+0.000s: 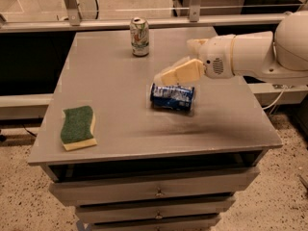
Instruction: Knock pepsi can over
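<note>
The tan fingers are spread apart with nothing between them. The gripper hangs just above the pepsi can, which lies on its side near the middle of the grey worktop. A white-and-green can stands upright at the far edge, and a green sponge lies near left, well apart from both.

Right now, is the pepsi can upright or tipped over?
Tipped over. The pepsi can lies on its side on the table, with the end effector just above it.
</note>
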`<state>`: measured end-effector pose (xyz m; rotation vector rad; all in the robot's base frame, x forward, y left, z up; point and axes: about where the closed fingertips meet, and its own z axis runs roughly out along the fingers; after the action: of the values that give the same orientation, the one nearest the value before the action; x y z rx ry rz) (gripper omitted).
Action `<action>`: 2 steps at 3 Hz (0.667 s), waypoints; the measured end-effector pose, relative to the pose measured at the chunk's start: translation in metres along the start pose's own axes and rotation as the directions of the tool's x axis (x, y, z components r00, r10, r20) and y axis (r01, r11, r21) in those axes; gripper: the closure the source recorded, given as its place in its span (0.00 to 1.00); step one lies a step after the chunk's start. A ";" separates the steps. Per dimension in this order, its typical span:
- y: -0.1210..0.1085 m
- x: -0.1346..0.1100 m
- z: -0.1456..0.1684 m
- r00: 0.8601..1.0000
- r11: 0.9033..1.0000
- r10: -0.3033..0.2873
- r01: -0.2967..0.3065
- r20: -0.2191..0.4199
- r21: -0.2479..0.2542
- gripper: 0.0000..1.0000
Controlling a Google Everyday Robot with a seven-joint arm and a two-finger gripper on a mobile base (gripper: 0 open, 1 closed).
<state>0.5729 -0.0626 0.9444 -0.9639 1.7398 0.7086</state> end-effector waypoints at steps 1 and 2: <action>-0.013 0.013 -0.022 1.000 1.000 0.005 -0.005 -0.012 0.010 0.00; -0.036 0.034 -0.064 0.999 0.999 -0.033 0.033 -0.018 0.011 0.00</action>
<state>0.5668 -0.1428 0.9337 -0.9920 1.7379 0.6705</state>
